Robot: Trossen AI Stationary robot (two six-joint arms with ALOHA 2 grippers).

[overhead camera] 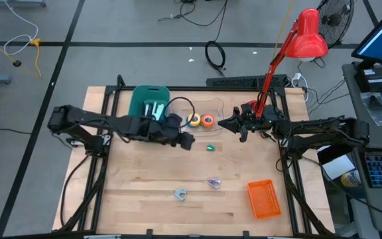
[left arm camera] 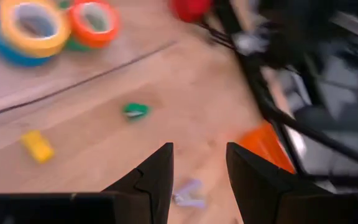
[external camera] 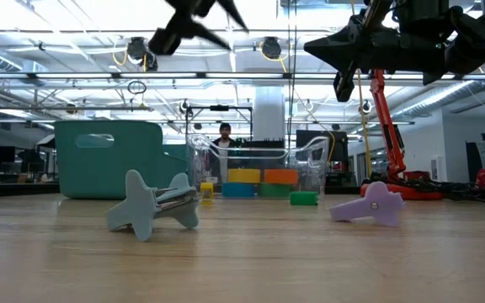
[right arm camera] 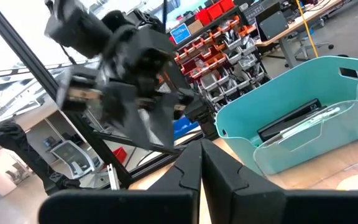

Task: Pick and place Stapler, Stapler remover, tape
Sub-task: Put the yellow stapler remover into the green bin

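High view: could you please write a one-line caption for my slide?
Both arms hover over a wooden table with tape rolls, a teal bin and an orange basket.

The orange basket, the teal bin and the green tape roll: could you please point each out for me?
orange basket [overhead camera: 264,199]: high view, middle of its mesh floor.
teal bin [overhead camera: 140,101]: high view, bare inner wall.
green tape roll [overhead camera: 211,148]: high view, its top.
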